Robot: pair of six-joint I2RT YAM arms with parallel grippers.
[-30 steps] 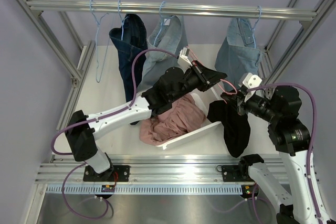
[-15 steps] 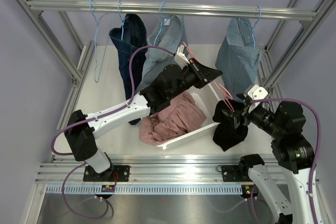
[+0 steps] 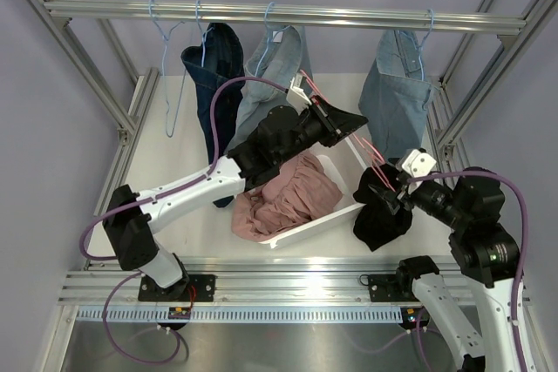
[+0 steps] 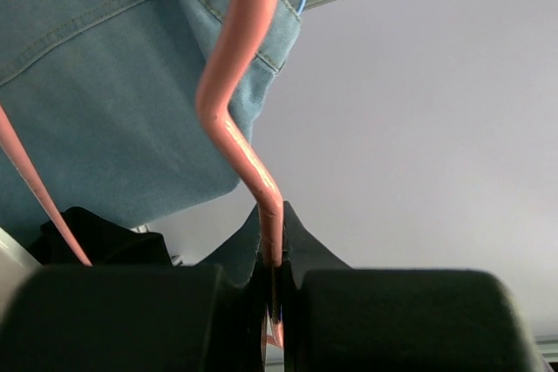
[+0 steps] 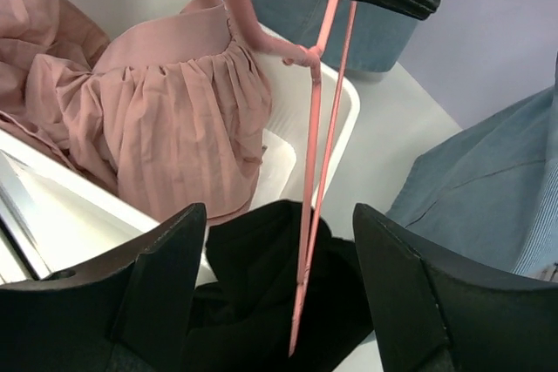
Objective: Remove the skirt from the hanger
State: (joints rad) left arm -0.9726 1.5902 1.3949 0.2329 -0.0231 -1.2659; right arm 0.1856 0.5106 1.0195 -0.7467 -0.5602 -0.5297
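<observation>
Left gripper (image 4: 272,254): clenched on the hanger (image 4: 237,102). The pink wire is pinched tight between the two black fingers (image 4: 131,320), with no gap seen. From the grip the hanger is seen to bend up toward 12 o'clock in the left wrist view, against pale denim.

Right gripper (image 5: 277,215): released. Its fingers (image 5: 161,294) are spread wide, one at either side of the right wrist view, and nothing is clamped between them. The skirt (image 5: 261,267), black, is bunched just below the gap. Whether the fingers touch the cloth cannot be told.

Hanger, right wrist view (image 5: 309,154): two pink wires are run down from the left gripper at 12 o'clock into the black cloth. Whether the cloth is attached at their lower end cannot be judged.

Top view: the left gripper (image 3: 338,119) is held above the far corner of a white tub (image 3: 349,161). A pink garment (image 3: 288,198) is piled in the tub. The skirt (image 3: 379,215) is seen at about 4 o'clock of the tub, just beside its rim, under the right gripper (image 3: 394,187).

At 12 o'clock a rail (image 3: 349,16) is hung with a dark denim piece (image 3: 218,84), two pale denim pieces (image 3: 279,67) and a bare blue hanger (image 3: 170,84).
</observation>
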